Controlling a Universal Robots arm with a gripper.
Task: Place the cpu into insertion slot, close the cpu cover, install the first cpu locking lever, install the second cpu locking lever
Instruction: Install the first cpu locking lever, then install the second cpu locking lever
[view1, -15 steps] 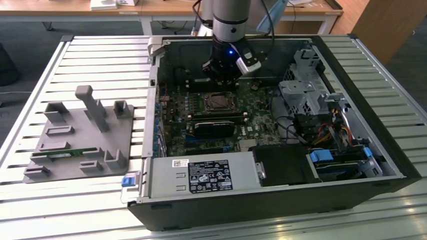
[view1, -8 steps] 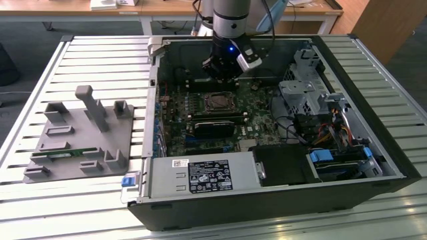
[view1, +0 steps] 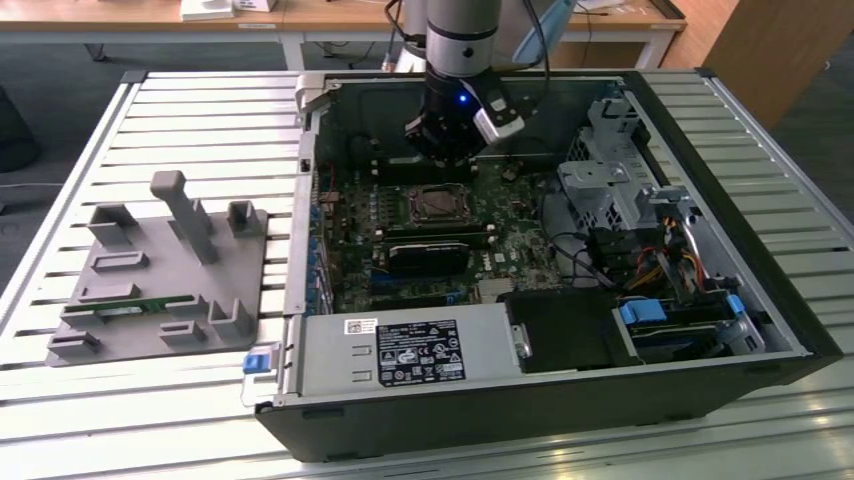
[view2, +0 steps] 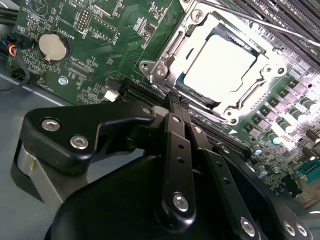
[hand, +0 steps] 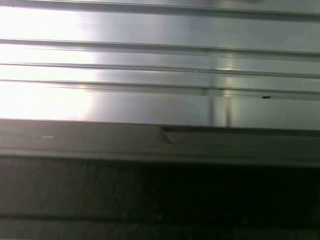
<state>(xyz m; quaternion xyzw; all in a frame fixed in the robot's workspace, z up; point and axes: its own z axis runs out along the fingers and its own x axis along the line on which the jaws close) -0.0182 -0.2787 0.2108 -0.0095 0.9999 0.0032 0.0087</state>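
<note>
Big stuff first: the whole rig sits on a slatted metal table (view1: 200, 110), with the open computer case (view1: 534, 420) lying on its side in the middle and a grey fixture (view1: 147, 290) on the exterior view's left. My arm (view1: 463, 40) reaches down into the case over the green motherboard (view1: 354, 215).

My gripper (view1: 441, 150) hangs just above the board, right beside the insertion slot (view1: 438, 205) on its far side. In the second wrist view the gripper (view2: 176, 102) looks pressed together with nothing pinched in it, the tips sitting just off the near edge of the socket. I can't tell whether they touch it.

Progress, as far as I can judge: the cpu (view2: 220, 70) is already in the slot, its pale face lying flat and square in there. The cpu cover (view2: 175, 47) looks folded down over it too, silvery frame flat all round, chip showing through the window. So I'd call steps one and two done.

The levers are the fuzzy bit. There's a thin metal rod (view2: 260, 25) running along the far side of the socket, probably one of the locking levers, but I can't tell if it's hooked under its catch or just lying there. Can't pick out the other lever for sure. I'd guess the lever work is what's left.
</note>
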